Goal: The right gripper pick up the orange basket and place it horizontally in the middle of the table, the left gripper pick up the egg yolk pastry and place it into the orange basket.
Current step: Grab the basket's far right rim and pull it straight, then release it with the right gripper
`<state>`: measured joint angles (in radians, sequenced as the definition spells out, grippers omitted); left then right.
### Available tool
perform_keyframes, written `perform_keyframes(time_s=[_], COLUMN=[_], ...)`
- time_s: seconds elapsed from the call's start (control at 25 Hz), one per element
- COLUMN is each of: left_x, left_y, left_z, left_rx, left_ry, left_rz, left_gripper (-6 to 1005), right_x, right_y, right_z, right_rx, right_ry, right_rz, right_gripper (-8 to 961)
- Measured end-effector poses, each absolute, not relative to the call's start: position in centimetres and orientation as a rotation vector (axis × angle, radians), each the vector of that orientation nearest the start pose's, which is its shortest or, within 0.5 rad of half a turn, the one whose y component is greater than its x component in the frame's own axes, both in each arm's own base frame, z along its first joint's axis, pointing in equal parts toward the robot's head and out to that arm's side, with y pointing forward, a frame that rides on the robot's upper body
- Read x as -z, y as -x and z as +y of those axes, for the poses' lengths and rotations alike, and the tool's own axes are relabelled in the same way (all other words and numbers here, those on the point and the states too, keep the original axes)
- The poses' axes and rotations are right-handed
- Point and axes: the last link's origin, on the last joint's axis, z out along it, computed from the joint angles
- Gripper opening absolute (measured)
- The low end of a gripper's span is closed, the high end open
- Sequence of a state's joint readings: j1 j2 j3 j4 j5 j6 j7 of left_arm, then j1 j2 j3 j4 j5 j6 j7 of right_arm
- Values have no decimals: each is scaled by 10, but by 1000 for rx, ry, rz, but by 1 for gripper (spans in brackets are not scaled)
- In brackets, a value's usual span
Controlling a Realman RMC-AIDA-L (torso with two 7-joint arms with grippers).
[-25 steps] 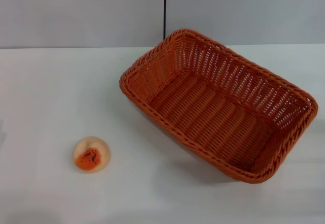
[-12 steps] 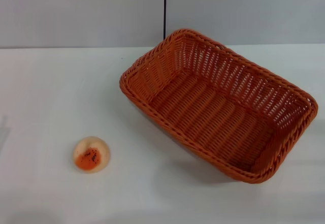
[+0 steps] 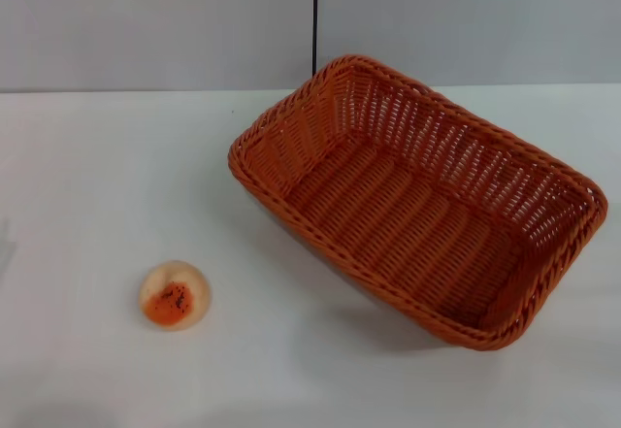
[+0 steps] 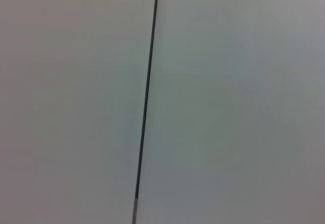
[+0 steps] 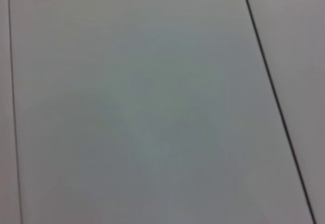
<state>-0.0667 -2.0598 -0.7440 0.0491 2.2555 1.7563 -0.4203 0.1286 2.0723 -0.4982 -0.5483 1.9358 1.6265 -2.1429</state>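
The orange basket [image 3: 417,200] rests on the white table [image 3: 87,185] at centre right in the head view, turned diagonally, with nothing inside it. The egg yolk pastry [image 3: 175,295] sits by itself on the table at the lower left, its orange speckled top facing up. Neither gripper appears in any view. Both wrist views show only a pale grey wall with thin dark seams.
A grey wall with a dark vertical seam [image 3: 315,16] stands behind the table's far edge. Bare white tabletop lies between the pastry and the basket and along the front.
A faint shadow at the left edge of the table has shifted slightly. The basket and the pastry have not moved.
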Motion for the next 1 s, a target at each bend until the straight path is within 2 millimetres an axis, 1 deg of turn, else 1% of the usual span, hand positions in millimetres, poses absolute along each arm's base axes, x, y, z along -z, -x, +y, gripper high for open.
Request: perform_keyframes(time_s=[0.04,0.08,0.12,0.16,0.2,0.24,0.28,0.32,0.36,0.4,0.44,0.48,0.52,0.56,0.6,0.64,0.76,0.84,0.88,0.92,0.96,1.0], left_x=[-45,-45,-45,-45,-45,-45,-45,-44,-44,-43,-43,-42,-42,-42,-42,-42,-41,-40,-39,-39,-39,-38], left_y=[389,389,389,389,389,389,389,390,390,390,391,391,390,390,390,389,388,388,388,389,389,389], left_z=[161,161,161,161,161,161,161,161,161,161,162,163,164,164,166,169,173,175,175,176,176,176], left_rx=[843,843,844,844,843,843,842,837,837,835,834,833,836,836,840,842,841,841,839,837,835,834], left_ry=[1421,1421,1420,1420,1419,1419,1418,1418,1418,1418,1417,1417,1417,1417,1417,1420,1429,1433,1436,1439,1440,1440], left_rz=[-505,-505,-505,-506,-506,-506,-508,-516,-516,-522,-526,-527,-526,-526,-525,-525,-529,-531,-534,-537,-539,-541], left_gripper=[810,810,810,810,810,810,810,810,810,810,810,810,810,810,810,810,810,810,810,810,810,810], right_x=[-106,-111,-121,-121,-131,-131,-136,-144,-144,-152,-152,-156,-161,-161,-163,-165,-163,-161,-160,-154,-154,-150], right_y=[-357,-356,-355,-355,-352,-352,-348,-340,-340,-329,-329,-325,-319,-319,-316,-308,-297,-294,-291,-284,-284,-281], right_z=[237,241,250,250,260,260,265,275,275,287,287,293,304,304,309,321,333,337,340,345,345,348], right_rx=[-1089,-1083,-1065,-1065,-1042,-1042,-1030,-981,-981,-910,-910,-871,-794,-794,-756,-696,-613,-582,-551,-474,-474,-436], right_ry=[1685,1712,1756,1756,1793,1793,1816,1870,1870,1926,1926,1948,1980,1980,1998,2048,2135,2165,2190,2254,2254,2288], right_rz=[498,533,619,619,695,695,724,772,772,839,839,878,966,966,1005,1071,1142,1163,1175,1200,1200,1209], right_gripper=[785,785,785,785,784,784,784,784,784,784,784,784,784,784,785,785,785,785,785,785,785,785])
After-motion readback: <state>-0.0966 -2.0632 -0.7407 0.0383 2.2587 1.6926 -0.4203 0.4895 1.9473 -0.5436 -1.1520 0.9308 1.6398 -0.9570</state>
